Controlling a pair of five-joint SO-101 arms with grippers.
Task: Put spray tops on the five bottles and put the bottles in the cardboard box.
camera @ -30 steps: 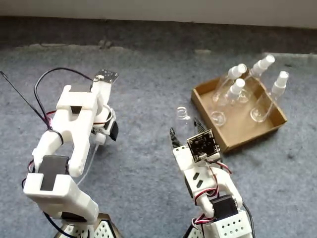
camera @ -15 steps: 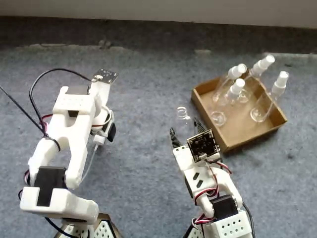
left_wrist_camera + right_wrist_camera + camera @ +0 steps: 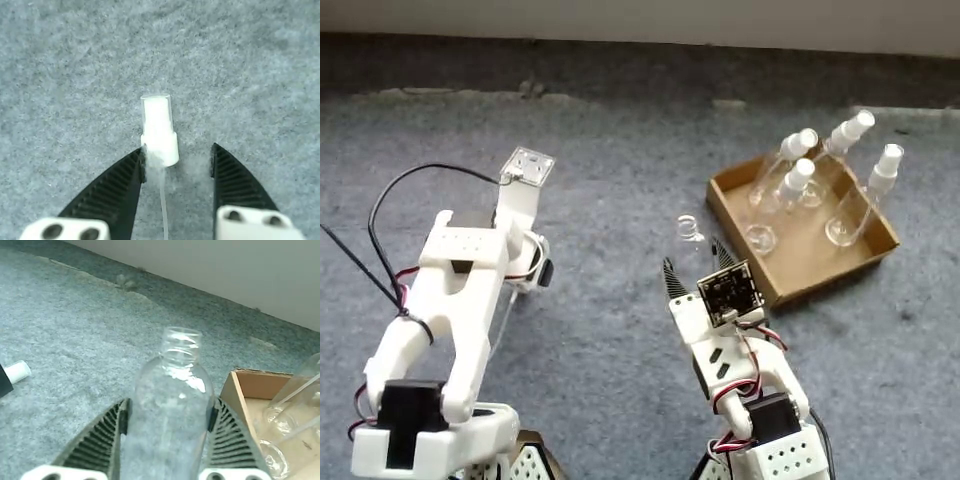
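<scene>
- Four capped bottles lean in the cardboard box, at about 2 o'clock in the high view.
- Fifth one, the open bottle, has no top. It sits between the jaws of the right gripper, which is clamped on its body from both sides, with the neck poking out past the fingertips.
- In the high view that neck shows near the middle, just at 9 o'clock of the box's near corner.
- Spray top lies on the grey carpet, under the left arm at roughly 9 o'clock in the high view. Its thin dip tube runs back between the jaws.
- Left gripper is part open and holds nothing. One jaw touches the top's collar and the other stands apart from it.
- Handling, as a judgement: the bottle looks like thin clear plastic, light and smooth, and probably dents or slips if squeezed hard. The mid-body hold seems right since it leaves the mouth free.
- Spray top looks small, hard and very light, likely to skid on the carpet when nudged.
- Best hold is likely across the wider white collar, not the cap end and not the tube.
- Dip tube looks bendy, so it needs to go in straight or it may kink at the mouth.
</scene>
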